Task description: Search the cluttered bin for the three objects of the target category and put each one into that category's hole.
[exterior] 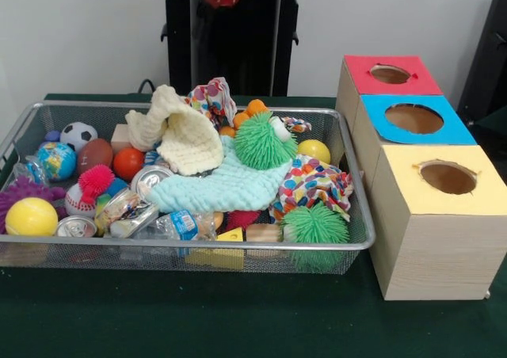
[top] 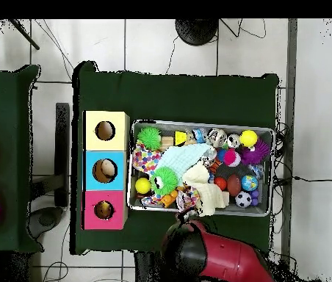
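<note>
On the green surface (exterior: 238, 314) a wide wire-mesh bin (exterior: 190, 257) sits beside a row of three wooden boxes. Seen from the front, the bin takes up the left and middle of the surface, and the boxes run along its right edge, just beside the bin's right rim.

Each box has a round hole in a coloured top. The yellow box (exterior: 440, 215) is nearest the front edge, the blue box (exterior: 412, 120) is in the middle, and the red box (exterior: 390, 77) is nearest the robot's edge.

Toys and cloths fill the bin. A cream cloth (exterior: 181, 132) lies heaped toward the far side, overlapping a pale mint cloth (exterior: 230, 185) spread across the middle. A spiky green ball (exterior: 264, 140) rests on the mint cloth, and a second spiky green ball (exterior: 315, 227) sits in the near right corner. A spotted cloth (exterior: 313, 185) lies between them. At the left end are a soccer ball (exterior: 78, 134), a globe ball (exterior: 55, 160), a brown football (exterior: 95, 154), a red ball (exterior: 128, 163) and a yellow ball (exterior: 32, 215). Crushed cans (exterior: 127, 209) and a small bottle (exterior: 178, 225) lie near the front rim.

From overhead, the red arm (top: 213, 253) reaches in from the robot's edge, with the hand (top: 186, 215) over the bin's rim on that side. Whether the hand is wide or narrow cannot be told.
</note>
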### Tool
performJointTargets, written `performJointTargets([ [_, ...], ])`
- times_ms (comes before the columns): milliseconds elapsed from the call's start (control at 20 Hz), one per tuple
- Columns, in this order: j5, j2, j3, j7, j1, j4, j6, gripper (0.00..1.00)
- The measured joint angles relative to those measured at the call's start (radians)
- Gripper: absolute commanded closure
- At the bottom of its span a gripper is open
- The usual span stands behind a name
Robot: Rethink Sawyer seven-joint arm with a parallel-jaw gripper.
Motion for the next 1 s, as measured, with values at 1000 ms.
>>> performJointTargets([
  [1000, -0.329, 0.155, 0.270, -0.009, -0.221, -0.010, -0.095, 1.00],
])
